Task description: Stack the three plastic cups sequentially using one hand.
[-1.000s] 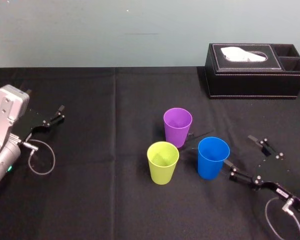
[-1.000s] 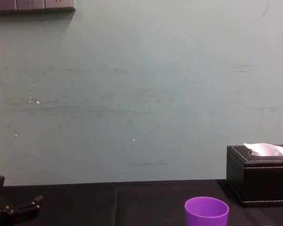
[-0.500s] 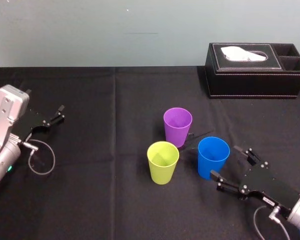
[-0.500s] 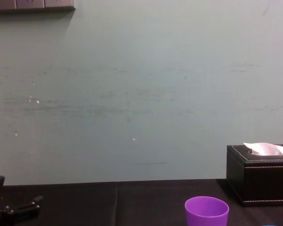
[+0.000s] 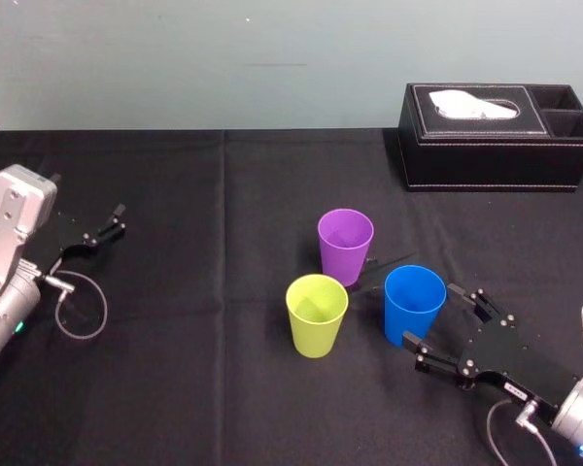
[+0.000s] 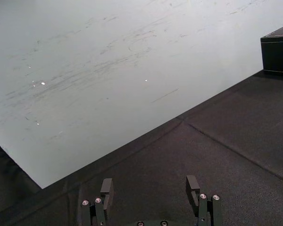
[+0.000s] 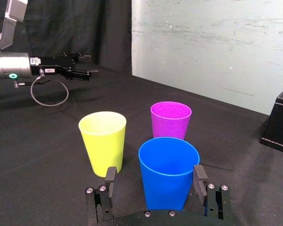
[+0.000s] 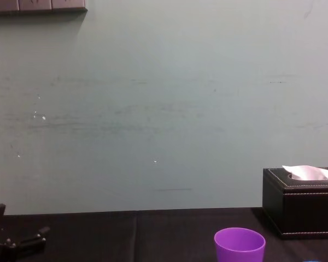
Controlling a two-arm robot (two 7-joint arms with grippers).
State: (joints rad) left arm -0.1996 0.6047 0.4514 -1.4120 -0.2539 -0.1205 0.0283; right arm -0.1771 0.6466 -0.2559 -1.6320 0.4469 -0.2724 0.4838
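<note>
Fingers (image 7: 199, 176) of the right gripper (image 7: 154, 175) are spread wide, one on each side of the blue cup (image 5: 414, 306), level with its lower half. In the right wrist view a strip of cloth shows between one finger and the cup's wall. The other finger stands just beside the wall, and I cannot tell whether it touches. The gripper reaches in low over the black-clothed table (image 5: 204, 388) from the front right corner, and the blue cup stands upright on the cloth between its jaws.

All three cups stand near the middle of the table, mouths up, each apart from the others and none set inside another. The purple cup (image 5: 345, 245) is nearest the back edge. The yellow-green cup (image 5: 317, 316) stands in front of it, a little toward the left edge. The blue cup stands in front of the purple one, toward the right edge.

The left gripper (image 5: 120, 219) lies near the left edge, well apart from the cups, with its fingers parted and nothing between them.

A black tissue box (image 5: 496, 146) sits at the back right corner, a white tissue poking from its top slot
</note>
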